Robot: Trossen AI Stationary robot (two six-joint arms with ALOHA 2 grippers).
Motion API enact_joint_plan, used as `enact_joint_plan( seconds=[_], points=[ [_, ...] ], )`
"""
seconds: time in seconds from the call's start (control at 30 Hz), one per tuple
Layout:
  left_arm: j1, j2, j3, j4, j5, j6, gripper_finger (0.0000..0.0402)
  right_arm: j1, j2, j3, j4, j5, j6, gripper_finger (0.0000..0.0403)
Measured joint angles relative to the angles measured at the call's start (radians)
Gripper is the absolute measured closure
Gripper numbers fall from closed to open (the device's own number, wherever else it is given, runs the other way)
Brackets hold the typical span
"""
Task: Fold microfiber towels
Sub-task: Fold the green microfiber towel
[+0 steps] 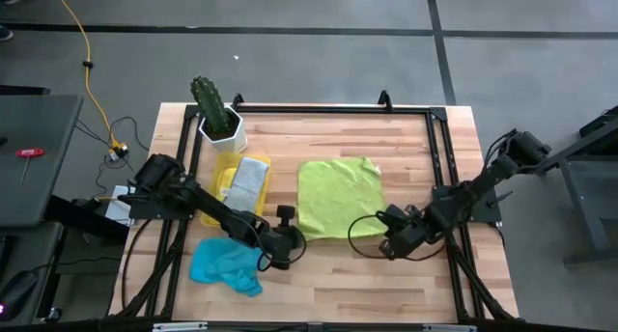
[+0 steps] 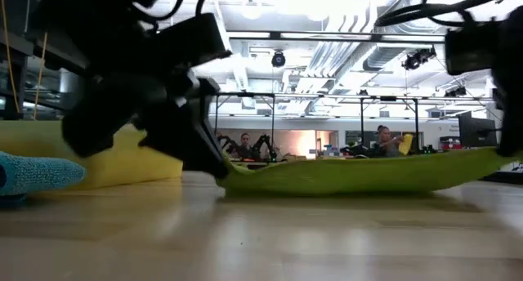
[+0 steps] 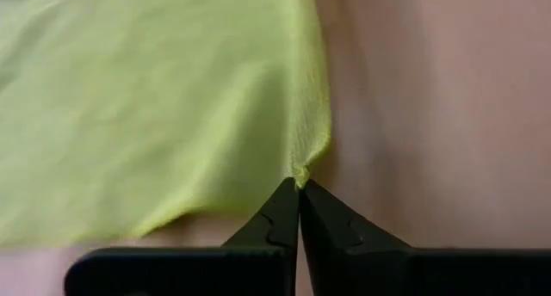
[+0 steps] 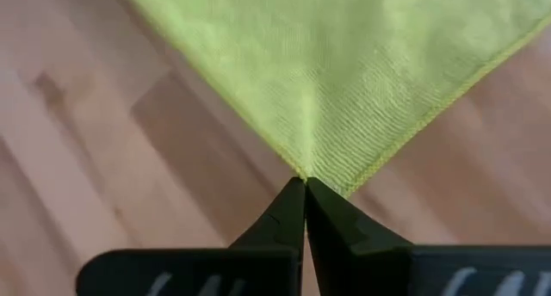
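Observation:
A lime green towel [image 1: 336,197] lies spread on the wooden table; it also shows in the low view [image 2: 359,173], its near edge raised off the wood. My left gripper [image 1: 293,237] is shut on its near left corner, and my right gripper [image 1: 384,226] is shut on its near right corner. A light blue towel [image 1: 224,264] lies crumpled at the near left, under my left arm. My left gripper pinches the towel's near left corner [image 3: 301,169] between its two fingertips, only at the very tip of the corner. The corner is lifted a little off the table. My right gripper pinches the towel's near right corner [image 4: 312,165] between its two fingertips, at the corner's tip. The cloth fans out from the fingers and is raised slightly at that end.
A translucent yellow tray [image 1: 230,182] holding a grey cloth [image 1: 251,179] stands at the left. A potted cactus [image 1: 214,112] stands at the far left. A black frame [image 1: 319,108] runs along the table's edges. People sit in the room beyond [image 2: 384,139].

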Motion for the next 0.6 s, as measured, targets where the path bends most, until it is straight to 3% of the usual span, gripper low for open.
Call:
enact_joint_plan(
  seconds=[0.2,0.4,0.6],
  points=[
    [0.003,-0.042,-0.001,-0.074,-0.036,-0.027,0.0401,0.053,0.104,0.000,0.101,-0.038,0.014,0.0403],
    [0.002,-0.010,0.000,-0.033,0.044,-0.069,0.0401,0.054,0.187,0.001,0.140,-0.098,-0.010,0.0403],
    [-0.017,0.006,0.000,-0.025,0.066,-0.118,0.0401,0.044,0.184,0.002,0.139,-0.094,-0.084,0.0403]
  ],
)
